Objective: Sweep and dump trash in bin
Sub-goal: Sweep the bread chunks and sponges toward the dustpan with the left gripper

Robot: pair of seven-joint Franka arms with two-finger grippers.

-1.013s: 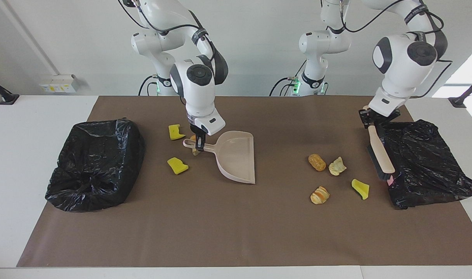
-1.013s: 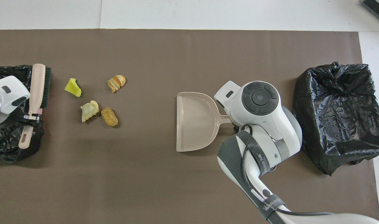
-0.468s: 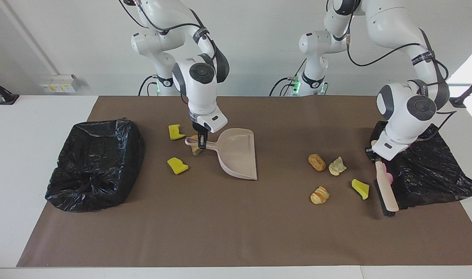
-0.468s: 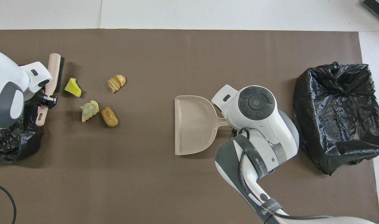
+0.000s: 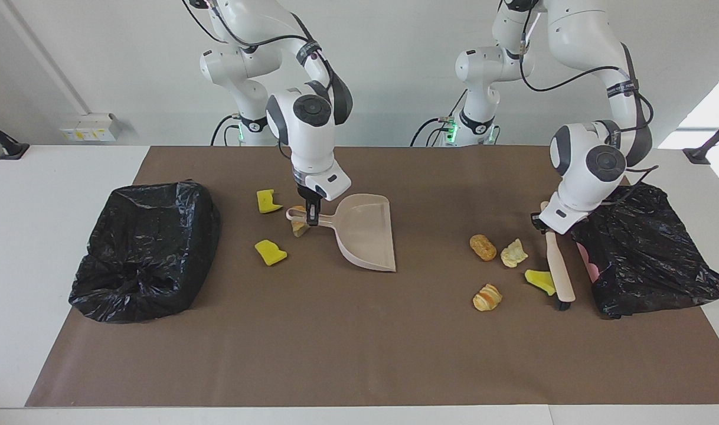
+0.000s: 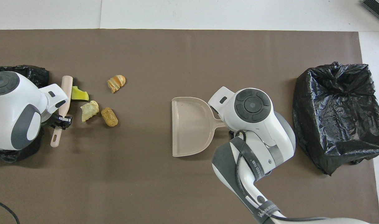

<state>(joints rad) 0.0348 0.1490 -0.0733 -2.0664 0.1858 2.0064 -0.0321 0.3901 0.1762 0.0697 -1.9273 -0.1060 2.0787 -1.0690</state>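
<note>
Facing view: the left gripper (image 5: 547,227) is clenched on the upper handle of the brush (image 5: 557,265), whose bristle end, below the jaws, touches a yellow wedge (image 5: 539,280). Three more pieces of trash lie just beside that wedge, toward the right arm's end: a pale lump (image 5: 513,252), a brown roll (image 5: 483,247) and a striped bun (image 5: 487,297). The right gripper (image 5: 312,219) is clenched on the handle of the dustpan (image 5: 366,232), the pan's open lip resting on the mat and facing the brush. Around these jaws lie two further wedges, one (image 5: 268,200) beside them and one (image 5: 270,252) below, with a small lump (image 5: 298,227) partly hidden under the handle. A black bin (image 5: 144,248) stands at the right arm's end of the table, another (image 5: 649,254) just beside the left gripper.

Handling, as judged: the pieces look light and soft (foam and bread-like), so bristles should push them easily, though the roll may wander. Both tools look like stiff plastic and are best gripped mid-handle, as here; a loaded pan should stay level until over the bin.
</note>
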